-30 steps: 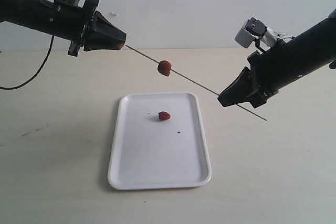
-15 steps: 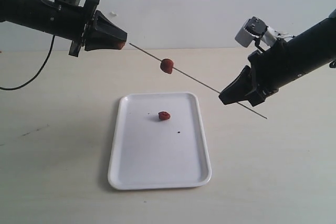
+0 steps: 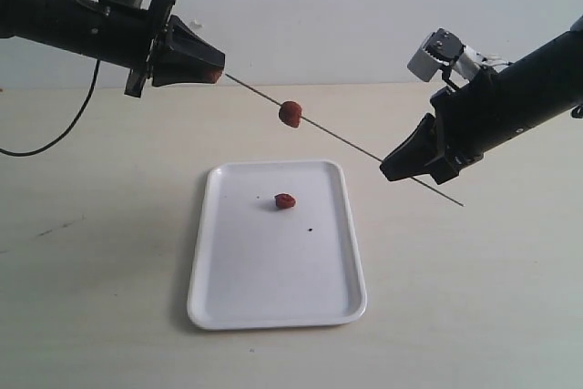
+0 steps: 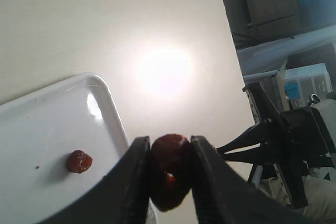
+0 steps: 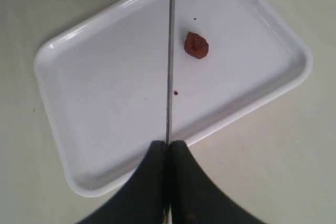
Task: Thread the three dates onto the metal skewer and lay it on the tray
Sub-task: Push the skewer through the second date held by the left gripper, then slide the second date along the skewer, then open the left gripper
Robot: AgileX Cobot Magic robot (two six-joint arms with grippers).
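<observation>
Pale table [image 3: 474,298], white tray [image 3: 273,271]. Right gripper [image 3: 390,170] pinches the skewer [image 3: 342,138], aimed ten o'clock at the date [image 4: 168,156] nipped in the left gripper [image 3: 213,71].

The scene is viewed by the exterior camera from the front and somewhat above, across the tabletop [image 3: 109,252] toward a pale wall. It is set far enough back for both arms and the whole tray [image 3: 273,271] to be framed. The left wrist camera is mounted close behind the left gripper [image 4: 168,142] and aimed along its fingers, obliquely down over the tabletop. The held date [image 4: 169,177] is thus seen very near, and the right gripper [image 4: 223,149] is seen facing it farther off. The right wrist camera is pointed steeply down past the right gripper, along the metal skewer [image 5: 170,51]. The tray and the loose date [image 5: 196,44] are shared by all three views.
</observation>
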